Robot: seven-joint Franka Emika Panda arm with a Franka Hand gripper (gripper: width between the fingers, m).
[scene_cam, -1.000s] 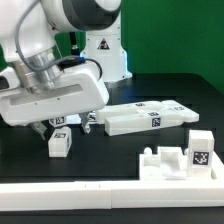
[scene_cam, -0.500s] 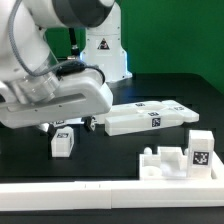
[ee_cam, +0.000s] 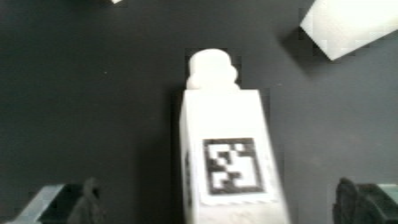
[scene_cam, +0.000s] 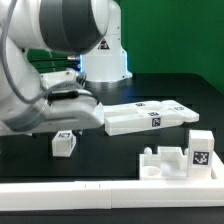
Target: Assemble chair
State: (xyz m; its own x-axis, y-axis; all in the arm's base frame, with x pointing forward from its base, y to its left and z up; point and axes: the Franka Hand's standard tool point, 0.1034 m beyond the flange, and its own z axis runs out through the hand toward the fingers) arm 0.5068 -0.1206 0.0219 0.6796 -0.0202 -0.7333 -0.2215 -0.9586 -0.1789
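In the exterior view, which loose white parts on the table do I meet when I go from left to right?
small tagged white piece → long flat tagged panel → blocky stepped part with a large tag

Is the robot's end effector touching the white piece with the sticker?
Apart. The wrist view shows black table between the end effector's fingers and the white piece.

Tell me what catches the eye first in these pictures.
The big white robot arm fills the exterior view's left, bent low over the black table. In the wrist view a white pegged piece with a black-and-white tag lies centred under the open gripper, clear of both fingers. At the exterior view's right lie flat white chair parts, with a blocky tagged part nearer the camera.
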